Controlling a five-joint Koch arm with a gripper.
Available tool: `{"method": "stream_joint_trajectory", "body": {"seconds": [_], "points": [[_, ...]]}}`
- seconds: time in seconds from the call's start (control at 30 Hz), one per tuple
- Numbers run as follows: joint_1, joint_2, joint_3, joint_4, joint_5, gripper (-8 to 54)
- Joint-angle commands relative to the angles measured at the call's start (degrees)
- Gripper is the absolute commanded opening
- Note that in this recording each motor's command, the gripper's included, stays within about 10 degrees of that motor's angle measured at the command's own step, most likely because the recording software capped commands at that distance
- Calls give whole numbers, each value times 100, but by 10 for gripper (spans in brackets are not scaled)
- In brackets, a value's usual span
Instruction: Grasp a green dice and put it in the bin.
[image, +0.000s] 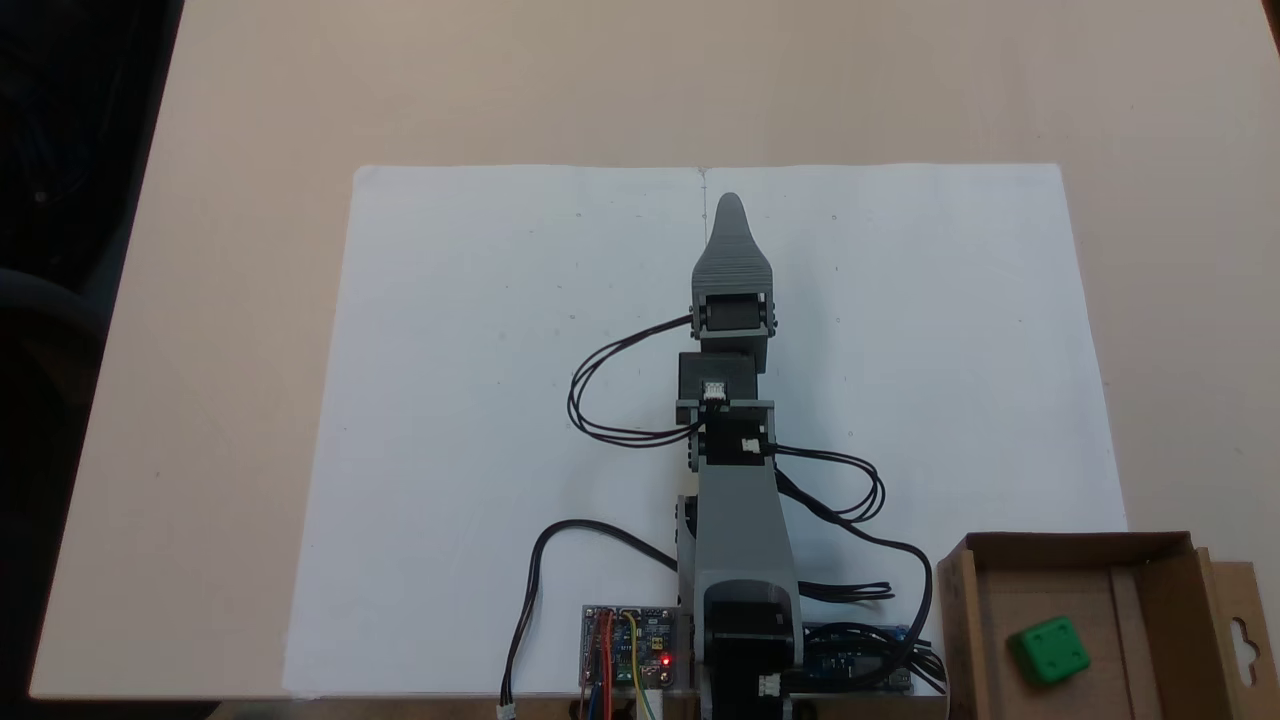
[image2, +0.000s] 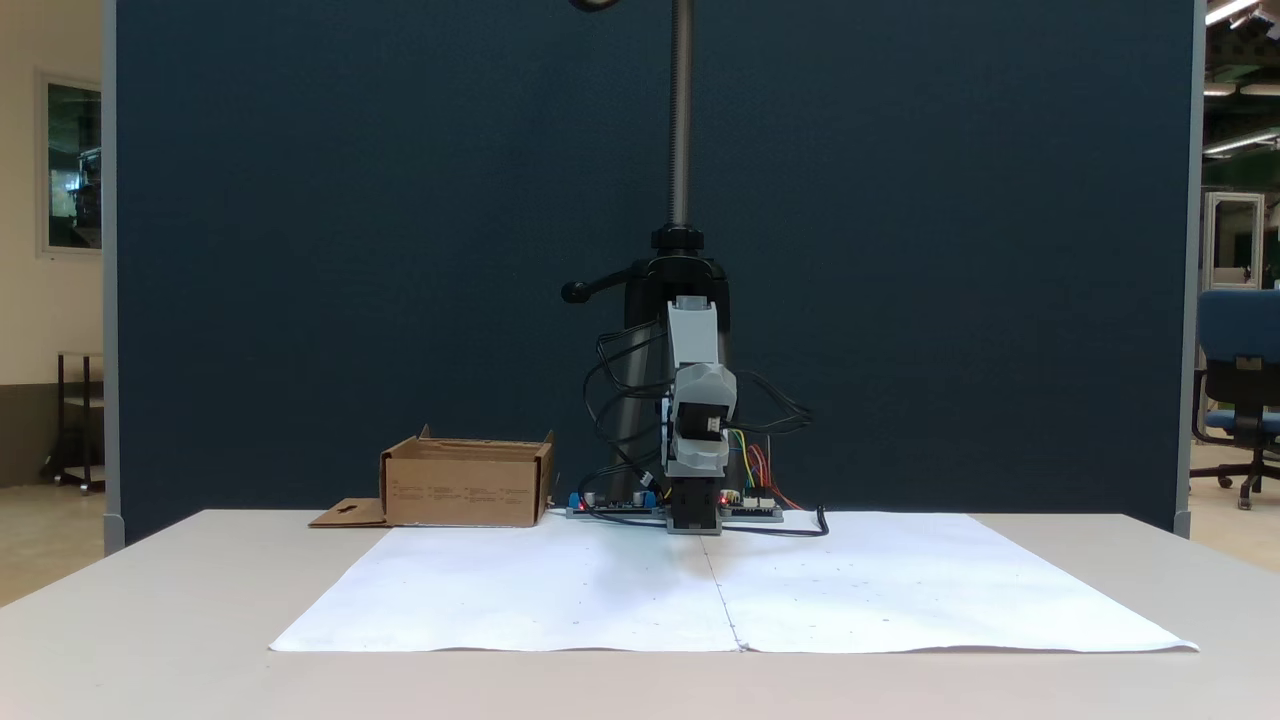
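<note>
Beige counter (image: 220, 400) is spread with white paper (image: 480, 400), backed by a dark blue partition (image2: 350, 250). The green dice (image: 1048, 650) is seen lying inside the bin (image: 960, 620) at the counter's near right corner in a fixed view, so the placing is judged done; little beyond resting the arm seems called for. The arm (image: 735, 520) is stretched along the paper's centre seam, held raised above it. The gripper (image: 729, 215) is held empty; the jaws are partly apart.
</note>
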Motion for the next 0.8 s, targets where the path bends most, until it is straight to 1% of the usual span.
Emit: {"method": "stream_joint_trajectory", "body": {"seconds": [0.0, 0.27, 0.77], "points": [[62, 475, 70, -956, -299, 431], [35, 633, 598, -2250, -290, 431], [26, 650, 1362, -2628, -246, 432]]}}
